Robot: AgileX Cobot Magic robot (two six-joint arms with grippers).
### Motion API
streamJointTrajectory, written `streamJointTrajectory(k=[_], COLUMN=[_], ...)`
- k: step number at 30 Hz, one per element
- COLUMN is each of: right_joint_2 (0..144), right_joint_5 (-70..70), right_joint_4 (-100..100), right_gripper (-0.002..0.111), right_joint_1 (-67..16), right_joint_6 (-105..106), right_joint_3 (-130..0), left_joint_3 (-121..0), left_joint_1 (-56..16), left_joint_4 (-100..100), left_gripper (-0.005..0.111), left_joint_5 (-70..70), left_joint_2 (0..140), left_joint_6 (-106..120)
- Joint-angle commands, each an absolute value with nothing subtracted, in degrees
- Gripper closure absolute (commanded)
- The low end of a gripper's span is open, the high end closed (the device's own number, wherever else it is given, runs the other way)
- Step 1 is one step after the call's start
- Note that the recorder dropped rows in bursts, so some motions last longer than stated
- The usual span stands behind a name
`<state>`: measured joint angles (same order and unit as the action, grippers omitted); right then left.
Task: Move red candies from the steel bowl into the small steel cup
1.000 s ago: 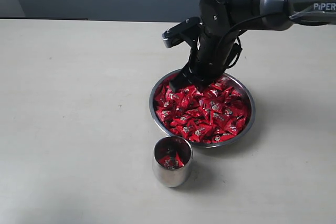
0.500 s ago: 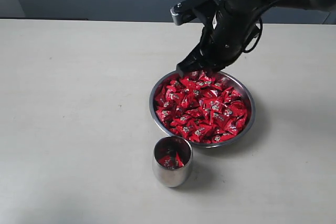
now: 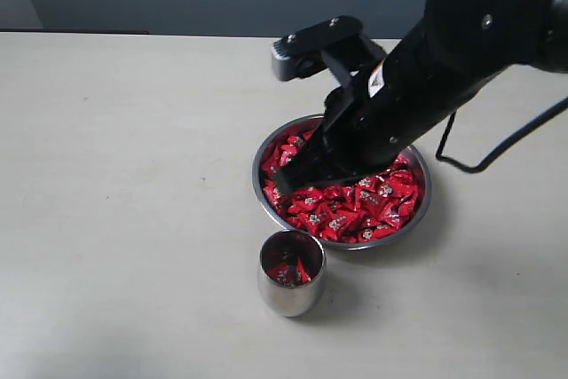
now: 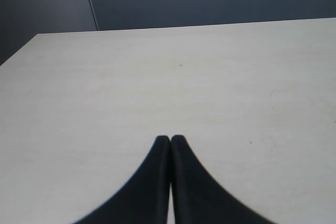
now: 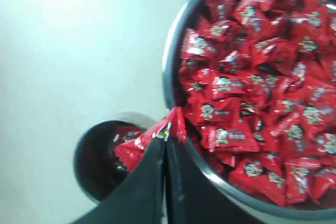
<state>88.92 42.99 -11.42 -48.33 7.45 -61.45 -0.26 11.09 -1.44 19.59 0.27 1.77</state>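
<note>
The steel bowl (image 3: 425,200) sits mid-table, heaped with red candies (image 3: 366,210). Just in front of it stands the small steel cup (image 3: 290,276), holding a few red candies. My right gripper (image 3: 282,185) hangs over the bowl's near-left rim. In the right wrist view this gripper (image 5: 166,141) is shut on one red candy (image 5: 149,136), which hangs above the gap between the bowl's rim (image 5: 169,77) and the cup (image 5: 80,150). My left gripper (image 4: 170,139) is shut on nothing over bare table, away from both vessels and outside the exterior view.
The pale table (image 3: 124,175) stretches bare to the left and front of the cup. My right arm's black body (image 3: 444,59) and its cable (image 3: 497,153) cover the bowl's far side. A dark wall runs behind the table.
My right gripper lifted out of the bowl's far side, then swung across to the near-left rim toward the cup. The bowl and the cup stayed put.
</note>
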Motion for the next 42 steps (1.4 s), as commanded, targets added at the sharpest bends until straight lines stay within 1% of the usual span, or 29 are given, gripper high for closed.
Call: streamJointTrajectory(k=[1,9,12,21,23,26,28,29,35,37,39,42], right_joint_2=[92.24,94.82,94.82,95.07,95.07,95.07,95.07,95.07,94.45,93.5,92.45,91.67], right_joint_5=[41.81,44.75,46.21,46.35,46.35,46.23,46.11,45.95,44.65,44.65,44.52,44.29], right_joint_4=[-11.79,-12.98,-17.78,-16.45,-16.32,-16.32,-16.53,-16.53,-16.15,-14.47,-11.95,-2.88], right_gripper=[0.109,0.109,0.109,0.108,0.099,0.077,0.068,0.067,0.072,0.072,0.072,0.072], right_joint_1=[-51.44,-51.44,-51.44,-51.44,-51.44,-51.44,-51.44,-51.44,-51.44,-51.44,-51.3,-51.3], right_joint_6=[8.08,8.49,12.96,13.11,13.19,13.19,13.19,13.19,13.19,13.19,12.64,5.47], right_joint_3=[-60.71,-60.71,-60.71,-60.71,-60.71,-60.71,-60.71,-60.71,-61.32,-62.03,-63.14,-65.18], left_joint_3=[0.0,0.0,0.0,0.0,0.0,0.0,0.0,0.0,0.0,0.0,0.0,0.0], left_joint_1=[10.72,10.72,10.72,10.72,10.72,10.72,10.72,10.72,10.72,10.72,10.72,10.72], left_joint_4=[-1.55,-1.55,-1.55,-1.55,-1.55,-1.55,-1.55,-1.55,-1.55,-1.55,-1.55,-1.55], left_gripper=[0.106,0.106,0.106,0.106,0.106,0.106,0.106,0.106,0.106,0.106,0.106,0.106], left_joint_5=[19.14,19.14,19.14,19.14,19.14,19.14,19.14,19.14,19.14,19.14,19.14,19.14], left_joint_2=[0.0,0.0,0.0,0.0,0.0,0.0,0.0,0.0,0.0,0.0,0.0,0.0], left_joint_6=[1.68,1.68,1.68,1.68,1.68,1.68,1.68,1.68,1.68,1.68,1.68,1.68])
